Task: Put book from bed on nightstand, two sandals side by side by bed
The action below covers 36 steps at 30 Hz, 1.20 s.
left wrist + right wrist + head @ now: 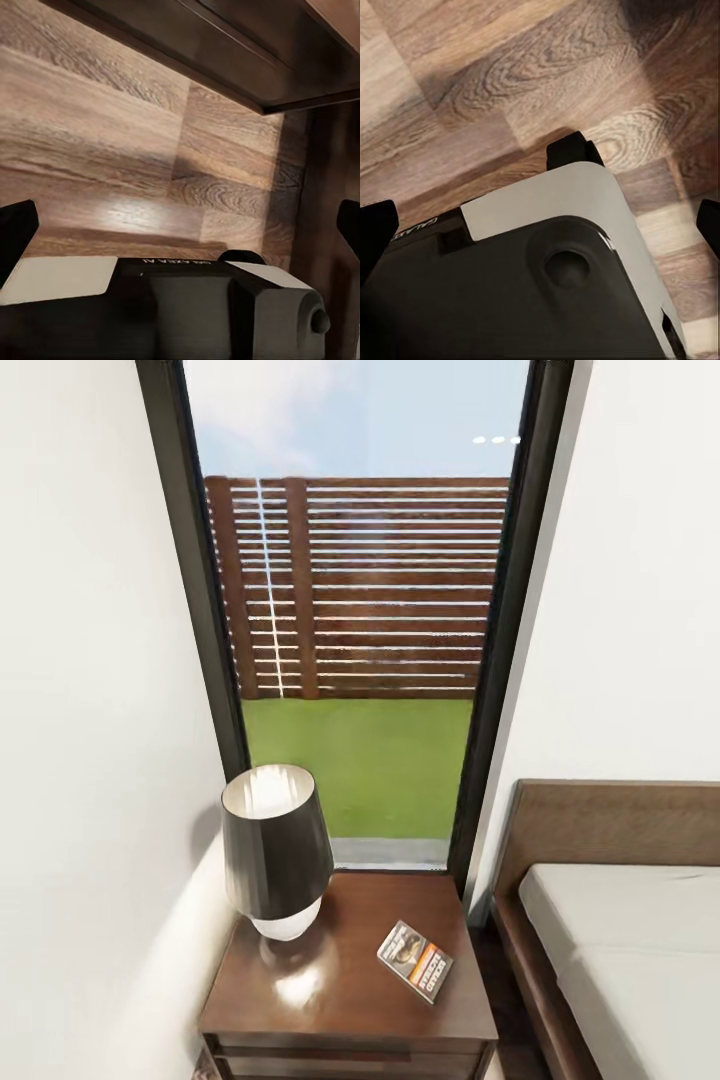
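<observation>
We see the small grey-and-orange paperback book (415, 961) lying on the glossy dark-brown nightstand (340, 1000) beside a black-shaded lamp (275, 850); both our grippers, left gripper (180, 225) and right gripper (540, 221), gape wide, empty, over the wood-plank floor (510, 75).

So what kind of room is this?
Most likely a bedroom: a bed with a wooden headboard, a nightstand beside it carrying a lamp and a book, and a tall window onto a lawn.

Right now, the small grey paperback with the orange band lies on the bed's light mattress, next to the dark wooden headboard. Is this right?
No. The small grey paperback with the orange band lies on the glossy dark reddish-brown nightstand, beside the black-shaded lamp, as the head view shows.
</observation>
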Motion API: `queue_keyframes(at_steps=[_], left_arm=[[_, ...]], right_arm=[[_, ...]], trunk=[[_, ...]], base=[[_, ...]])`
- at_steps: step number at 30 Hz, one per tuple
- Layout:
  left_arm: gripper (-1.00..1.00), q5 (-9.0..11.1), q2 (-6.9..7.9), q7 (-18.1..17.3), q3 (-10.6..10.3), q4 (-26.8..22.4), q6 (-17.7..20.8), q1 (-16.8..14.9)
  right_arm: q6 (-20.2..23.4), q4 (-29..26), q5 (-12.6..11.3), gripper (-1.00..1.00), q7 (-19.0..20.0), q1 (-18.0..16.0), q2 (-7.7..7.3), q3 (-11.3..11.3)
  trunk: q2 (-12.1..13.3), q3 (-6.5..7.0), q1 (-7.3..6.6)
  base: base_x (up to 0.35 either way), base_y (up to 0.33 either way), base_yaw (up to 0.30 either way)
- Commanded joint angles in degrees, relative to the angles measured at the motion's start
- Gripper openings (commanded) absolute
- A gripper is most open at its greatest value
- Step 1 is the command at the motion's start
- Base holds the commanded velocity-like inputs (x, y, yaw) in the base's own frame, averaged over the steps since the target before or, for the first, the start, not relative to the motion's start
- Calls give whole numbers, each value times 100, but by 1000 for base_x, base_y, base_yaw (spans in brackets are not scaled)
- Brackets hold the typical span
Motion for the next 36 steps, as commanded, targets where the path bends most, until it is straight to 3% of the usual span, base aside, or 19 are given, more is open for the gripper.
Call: queue_keyframes(at_steps=[1, 5, 11, 16, 27, 36], left_arm=[[100, 56, 5, 55, -44, 2, -3, 2], [100, 56, -2, 310, -62, 93, -58, 2], [100, 53, -83, 737, -71, 411, -221, 2], [100, 53, -148, 1105, -71, 693, -360, 2], [100, 48, -247, 1842, -145, 1070, -530, 2], [100, 55, -378, 2224, -413, 1360, -623, 2]], right_arm=[[-34, 15, -46, 100, 30, 22, 15, 47], [-138, 14, 60, 100, 28, 117, 77, 41], [-181, 21, 410, 100, -3, 222, 132, 42], [-181, 18, 523, 100, -32, 246, 171, 36], [-211, 14, 566, 100, -47, 256, 181, 24], [-213, 8, 571, 100, -49, 259, 182, 27]], trunk=[[39, 14, -23], [199, 86, -110], [440, 194, -242], [640, 283, -352], [1081, 481, -594], [1442, 643, -791]], base=[[0, 0, 0], [0, 0, 0], [0, 0, 0], [0, 0, 0], [0, 0, 0], [0, 0, 0]])
